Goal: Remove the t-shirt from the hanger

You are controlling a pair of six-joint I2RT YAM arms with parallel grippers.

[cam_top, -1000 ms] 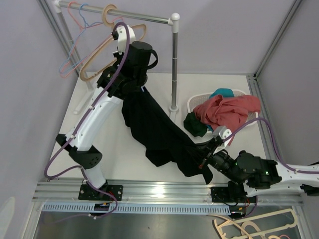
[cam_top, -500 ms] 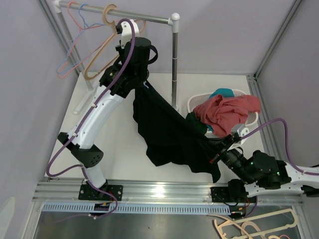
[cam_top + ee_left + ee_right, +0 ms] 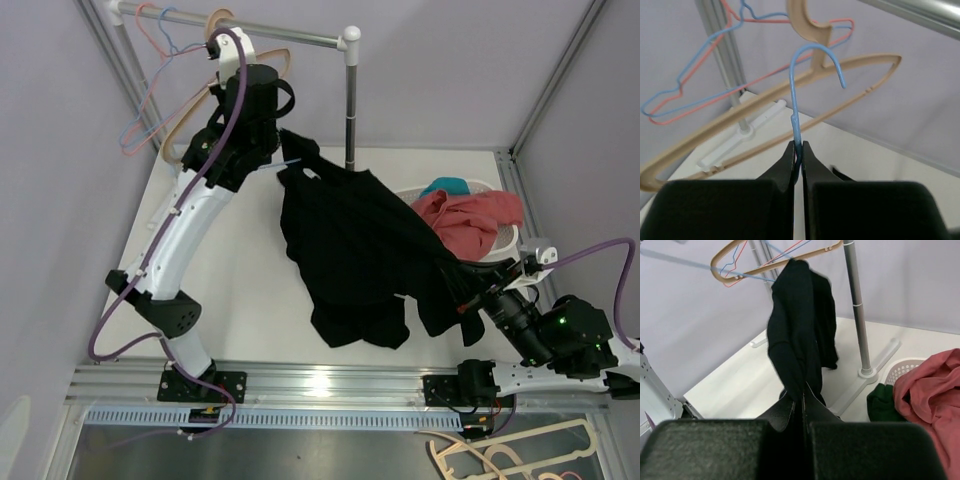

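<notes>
Change: right arm (image 3: 560, 335) sits further right than a second ago, left arm (image 3: 190, 215) higher; black fabric t-shirt (image 3: 350, 240) now stretched.
Shirt: mid-air above white worktop (image 3: 240, 290), collar end on thin blue wire hanger (image 3: 796, 125).
Left gripper (image 3: 798, 148): clenched on hanger neck.
Right gripper (image 3: 803, 401): pinching shirt fabric.
Handling: light, limp, stretchy; likely snags at hanger shoulders; grip bunched hem.
</notes>
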